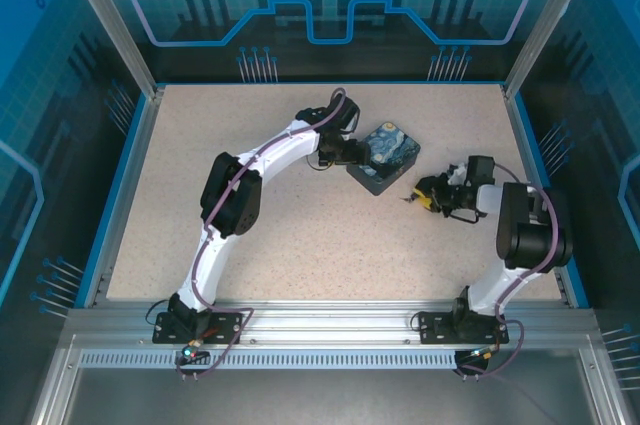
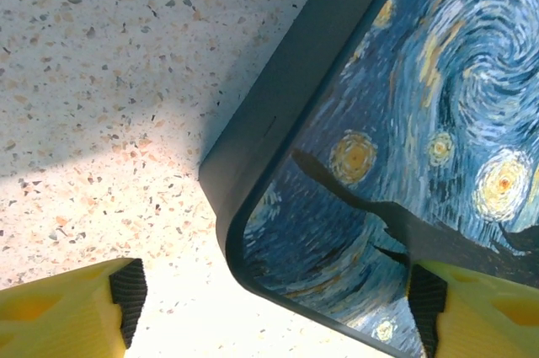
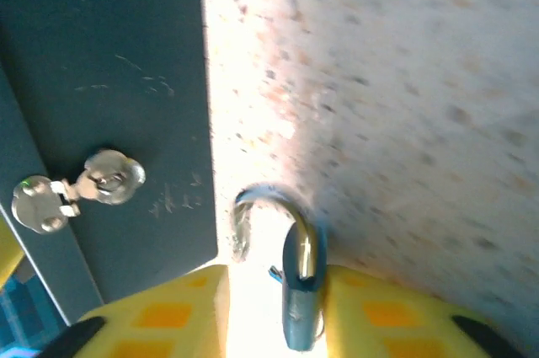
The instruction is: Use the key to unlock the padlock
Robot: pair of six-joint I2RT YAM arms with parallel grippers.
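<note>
Sitting just beside the Starry Night box (image 2: 404, 80), the padlock (image 3: 301, 312) is lying between the fingers of the right gripper (image 3: 274, 295), which are standing apart and not clamping it, while the left gripper (image 2: 276, 295) is straddling a corner of the box, also wide apart. The shackle (image 3: 274, 206) is seeming to hang free at one end, and the small silver latch is sitting away from it on the dark box wall. So I am judging the unlocking as done or nearly done, though the keyhole is staying hidden.
</note>
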